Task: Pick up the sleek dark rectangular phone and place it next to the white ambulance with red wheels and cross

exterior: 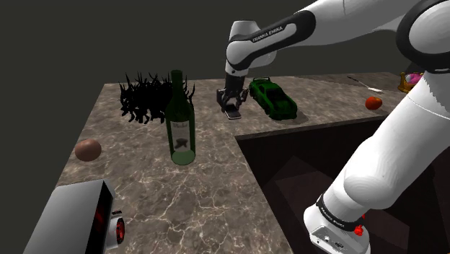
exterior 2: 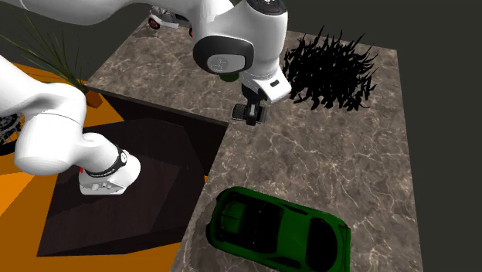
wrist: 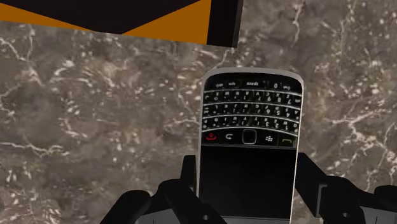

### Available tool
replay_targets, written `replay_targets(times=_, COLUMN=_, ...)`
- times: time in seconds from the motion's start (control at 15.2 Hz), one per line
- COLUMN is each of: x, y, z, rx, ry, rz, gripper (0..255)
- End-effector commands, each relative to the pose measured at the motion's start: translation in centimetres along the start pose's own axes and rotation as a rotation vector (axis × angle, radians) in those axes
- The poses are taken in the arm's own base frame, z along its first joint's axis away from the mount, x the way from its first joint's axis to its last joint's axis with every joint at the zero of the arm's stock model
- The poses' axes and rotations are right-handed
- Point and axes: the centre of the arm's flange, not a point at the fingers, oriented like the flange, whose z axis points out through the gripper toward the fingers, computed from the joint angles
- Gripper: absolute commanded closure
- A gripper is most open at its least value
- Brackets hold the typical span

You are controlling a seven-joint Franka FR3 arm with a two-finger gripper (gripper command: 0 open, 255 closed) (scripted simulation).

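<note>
Obs: gripper (wrist: 248,170) pinches the dark phone (wrist: 250,121) across its short width, a finger (wrist: 313,188) on each long side, screen end in the grasp and keypad end projecting; the phone is face up, long axis level with the marble counter (exterior: 216,187), near its inner corner beside the green toy car (exterior: 272,97), lift-off not confirmable. The pale ambulance (exterior: 83,220) with a red wheel stands at the counter's corner at the shoulder view's lower left, well apart from the gripper and past the green bottle (exterior: 180,119). Legible: "FRANKA EMIKA" on the arm (exterior: 268,32); bottle label unreadable, some phone keys readable
</note>
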Motion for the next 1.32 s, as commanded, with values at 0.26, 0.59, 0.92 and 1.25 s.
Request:
replay_targets(times=0.26, x=-0.1, y=-0.2, z=-3.1, rx=0.0, ry=0.0, rz=0.0, gripper=255)
replay_targets(times=0.59, x=-0.2, y=-0.4, z=-5.8, rx=0.0, ry=0.0, rz=0.0, gripper=255)
replay_targets(times=0.92, x=-0.2, y=-0.5, z=-8.4, rx=0.0, ry=0.0, rz=0.0, gripper=255)
replay_targets(times=1.25, x=-0.3, y=-0.7, z=-11.0, rx=0.0, ry=0.0, rz=0.0, gripper=255)
